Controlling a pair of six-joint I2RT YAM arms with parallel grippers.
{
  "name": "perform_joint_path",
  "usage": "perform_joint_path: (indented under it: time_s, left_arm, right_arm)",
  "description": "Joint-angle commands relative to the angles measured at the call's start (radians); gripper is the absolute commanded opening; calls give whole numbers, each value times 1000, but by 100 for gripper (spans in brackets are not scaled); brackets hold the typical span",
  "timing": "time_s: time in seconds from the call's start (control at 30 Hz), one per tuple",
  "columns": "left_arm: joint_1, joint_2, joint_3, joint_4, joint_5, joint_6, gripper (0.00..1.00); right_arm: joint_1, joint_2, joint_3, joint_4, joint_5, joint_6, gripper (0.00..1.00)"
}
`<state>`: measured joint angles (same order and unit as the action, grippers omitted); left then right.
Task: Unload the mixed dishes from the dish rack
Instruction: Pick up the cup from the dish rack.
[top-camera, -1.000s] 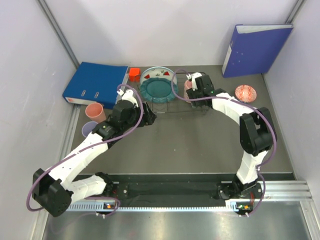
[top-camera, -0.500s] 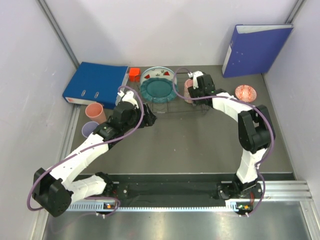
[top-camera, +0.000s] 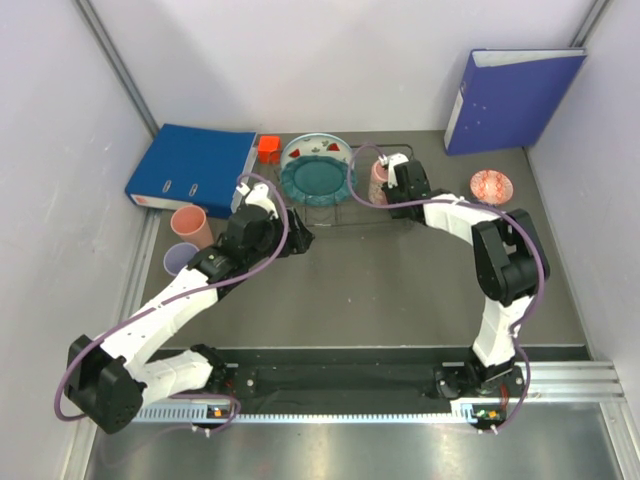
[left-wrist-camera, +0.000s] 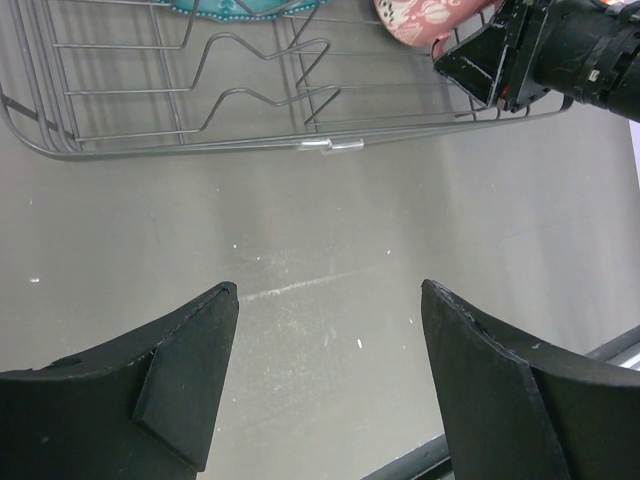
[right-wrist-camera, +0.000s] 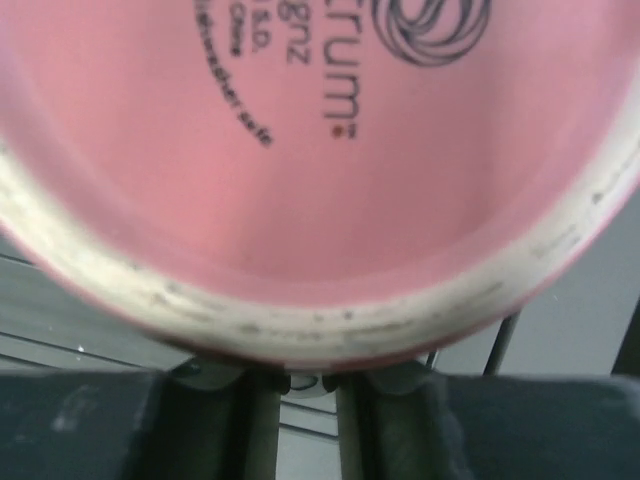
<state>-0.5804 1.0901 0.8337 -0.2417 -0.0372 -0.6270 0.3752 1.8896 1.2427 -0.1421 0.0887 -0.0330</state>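
The dark wire dish rack (top-camera: 345, 205) (left-wrist-camera: 180, 110) stands at the back of the table. It holds a teal scalloped plate (top-camera: 317, 180) and a white plate with red watermelon marks (top-camera: 315, 149). At its right end leans a pink patterned cup (top-camera: 379, 180) (left-wrist-camera: 420, 15). Its pink underside with a pale foot ring (right-wrist-camera: 300, 150) fills the right wrist view. My right gripper (top-camera: 390, 186) (right-wrist-camera: 300, 385) is shut on its edge, fingers almost together. My left gripper (top-camera: 298, 238) (left-wrist-camera: 328, 300) hangs open over bare table in front of the rack. A salmon cup (top-camera: 190, 222), a lavender cup (top-camera: 180, 258) and a pink patterned bowl (top-camera: 491, 185) stand on the table.
A blue binder (top-camera: 192, 165) lies flat at the back left with a small red cube (top-camera: 268, 148) beside it. Another blue binder (top-camera: 510, 95) stands upright at the back right. Grey walls close in both sides.
My right gripper has come down a little onto the pink cup in the rack and closed on it. The left arm has stayed still.
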Motion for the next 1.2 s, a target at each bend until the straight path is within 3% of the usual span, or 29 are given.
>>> perform_joint_path:
  time_s: [0.0,0.07,0.53,1.17]
  left_arm:
    - [-9,-9,-13,58,8,-4,78]
    - [-10,-4,-12,59,8,-4,78]
    - [-16,-1,-19,67,0,-4,78]
    - [-19,8,-25,79,3,-8,78]
  right_arm:
    - [-18,-55,-40,36,49,21,8]
    - [-18,-66,-49,41,60,24,0]
    - [5,-170,-97,79,134,65,0]
    - [39,-305,12,-85,86,90,0]
